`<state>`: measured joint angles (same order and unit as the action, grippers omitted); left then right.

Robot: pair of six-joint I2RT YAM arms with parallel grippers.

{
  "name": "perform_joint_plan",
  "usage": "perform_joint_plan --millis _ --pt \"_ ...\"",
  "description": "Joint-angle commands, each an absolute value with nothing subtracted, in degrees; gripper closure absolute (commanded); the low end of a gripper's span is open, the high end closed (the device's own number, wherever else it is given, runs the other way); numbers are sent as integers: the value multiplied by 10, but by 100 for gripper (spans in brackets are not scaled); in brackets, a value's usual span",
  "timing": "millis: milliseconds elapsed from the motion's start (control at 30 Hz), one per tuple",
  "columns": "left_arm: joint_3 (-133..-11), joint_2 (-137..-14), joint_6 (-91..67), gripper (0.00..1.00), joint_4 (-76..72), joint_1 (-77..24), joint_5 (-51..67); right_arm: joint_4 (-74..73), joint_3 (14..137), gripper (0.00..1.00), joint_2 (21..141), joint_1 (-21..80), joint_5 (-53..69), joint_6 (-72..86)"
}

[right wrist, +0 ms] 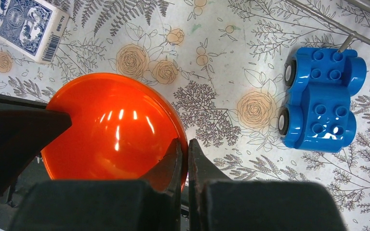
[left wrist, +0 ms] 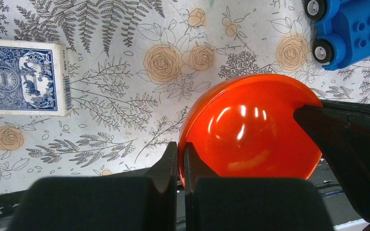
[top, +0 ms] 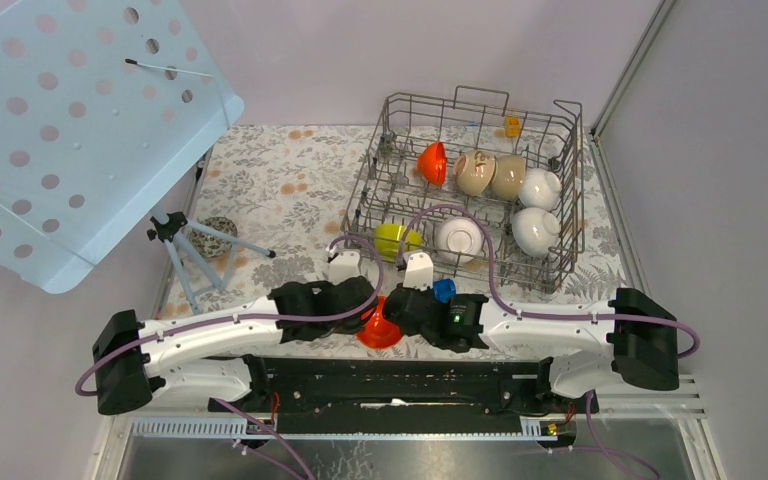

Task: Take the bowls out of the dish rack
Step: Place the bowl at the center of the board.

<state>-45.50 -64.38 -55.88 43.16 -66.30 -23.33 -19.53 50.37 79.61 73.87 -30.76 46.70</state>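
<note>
At the near edge of the surface [top: 280,180], an orange bowl [top: 378,327] is held between both arms. Only the wrist views show the grips: left tool [left wrist: 180,161] and right tool [right wrist: 184,161] are each pinched shut on its rim, seemingly on opposite sides. Farther off, seven more bowls [top: 459,238] sit in the dish rack [top: 410,130].

White-shelled left arm [top: 210,338] and right arm [top: 560,328], black joints, purple cables [top: 448,207], seemingly a green light [top: 457,318].

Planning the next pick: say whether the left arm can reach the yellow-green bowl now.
Likely not yet: the left hand is shut on the orange bowl, though the yellow-green bowl sits close ahead.
</note>
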Motion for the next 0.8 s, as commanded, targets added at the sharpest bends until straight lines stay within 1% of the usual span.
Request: perform_joint_plan --millis 0,67,100,133,200,267,300,433,533,633,767 --pt "-457 -636 -552 100 419 -664 -240 -178 508 94 769 740 -299 458" --pt "-478 -629 -552 100 436 -664 -263 -177 506 57 752 740 -284 443" --pt "-493 -626 -549 100 450 -663 -278 -185 507 42 743 740 -283 438" --pt "-513 -625 -545 100 464 -663 -294 -191 506 30 731 740 -282 433" --pt "-553 -623 -535 100 493 -663 -328 -202 505 16 707 740 -277 417" --pt "-593 -623 -521 100 515 -662 -359 -216 505 10 680 740 -272 400" --pt "-614 -623 -513 100 524 -661 -374 -216 502 9 664 740 -265 391" --pt "-686 -629 -469 100 532 -652 -414 -182 464 7 596 740 -223 344" --pt "-740 -647 -431 100 526 -624 -438 -140 423 8 556 740 -191 322" --pt "-787 -669 -380 100 496 -561 -414 -97 384 8 534 740 -164 314" --pt "-842 -714 -337 100 449 -453 -338 -67 355 9 527 740 -143 314"
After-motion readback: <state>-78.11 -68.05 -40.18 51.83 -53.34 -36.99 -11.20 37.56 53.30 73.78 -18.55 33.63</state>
